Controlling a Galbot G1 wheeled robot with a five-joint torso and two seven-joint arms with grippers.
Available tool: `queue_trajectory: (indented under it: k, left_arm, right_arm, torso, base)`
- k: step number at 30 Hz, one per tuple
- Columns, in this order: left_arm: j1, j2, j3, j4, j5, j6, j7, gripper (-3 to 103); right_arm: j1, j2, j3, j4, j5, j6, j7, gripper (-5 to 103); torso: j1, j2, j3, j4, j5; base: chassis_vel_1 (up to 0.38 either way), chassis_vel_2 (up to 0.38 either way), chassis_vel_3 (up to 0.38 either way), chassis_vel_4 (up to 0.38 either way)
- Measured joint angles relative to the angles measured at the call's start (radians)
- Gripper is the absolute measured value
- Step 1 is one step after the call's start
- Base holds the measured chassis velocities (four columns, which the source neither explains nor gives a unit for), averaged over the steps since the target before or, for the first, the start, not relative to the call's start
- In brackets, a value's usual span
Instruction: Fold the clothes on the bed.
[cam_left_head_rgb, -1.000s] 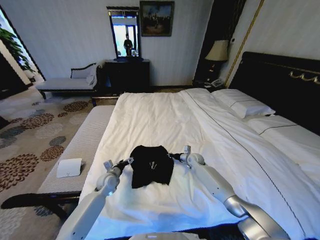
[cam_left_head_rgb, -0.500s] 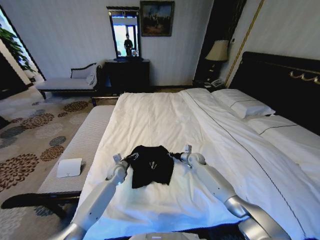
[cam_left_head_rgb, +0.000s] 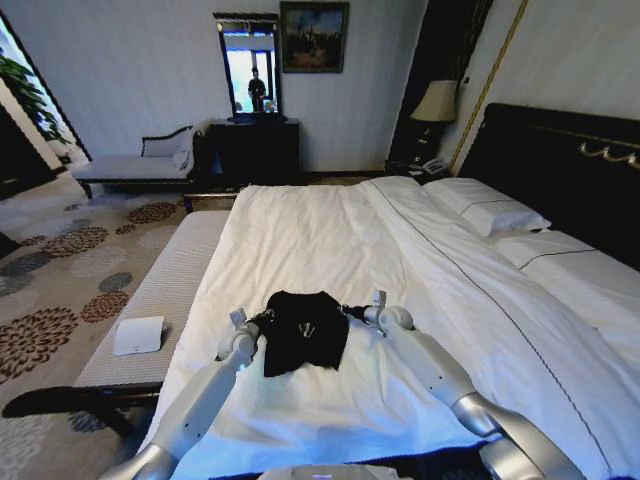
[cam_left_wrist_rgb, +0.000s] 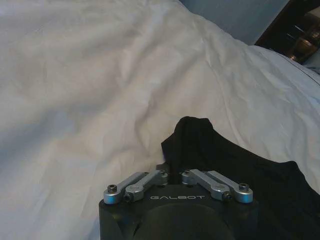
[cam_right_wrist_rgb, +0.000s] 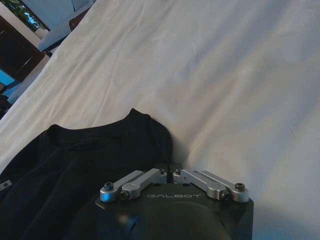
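The left pincer (cam_left_head_rgb: 262, 320) has closed in onto the soft black T-shirt (cam_left_head_rgb: 303, 330); the right pincer (cam_left_head_rgb: 349, 311) stays clamped opposite. Both pinch the shirt's edges, bunched on the white-sheeted bed (cam_left_head_rgb: 330, 230), ready for a fold.

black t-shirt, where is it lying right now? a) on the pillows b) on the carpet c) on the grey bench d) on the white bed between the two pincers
d: the black t-shirt lies on the white bed, with the left pincer at one side and the right pincer at the other.
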Motion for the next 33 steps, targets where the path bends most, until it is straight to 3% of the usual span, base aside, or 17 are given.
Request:
queue_trajectory:
  k: [3,19,33]
  left_arm:
    - [0.0,0.002,-0.002,0.001,0.0,0.0,0.0,1]
    - [0.0,0.017,-0.01,-0.031,-0.006,0.004,0.005,1]
    - [-0.006,0.098,0.005,-0.151,-0.013,0.004,-0.004,1]
  right_arm:
    - [-0.001,0.001,-0.001,0.006,0.001,0.0,0.0,0]
    - [-0.038,-0.041,0.021,0.112,0.04,-0.013,0.03,0]
    - [-0.08,-0.123,0.06,0.312,0.084,-0.006,0.087,0]
  torso:
    - [0.0,0.0,0.0,0.0,0.0]
    - [0.0,0.0,0.0,0.0,0.0]
    - [0.0,0.0,0.0,-0.0002,-0.0001]
  base:
    - [0.0,0.0,0.0,0.0]
    - [0.0,0.0,0.0,0.0]
    - [0.0,0.0,0.0,0.0]
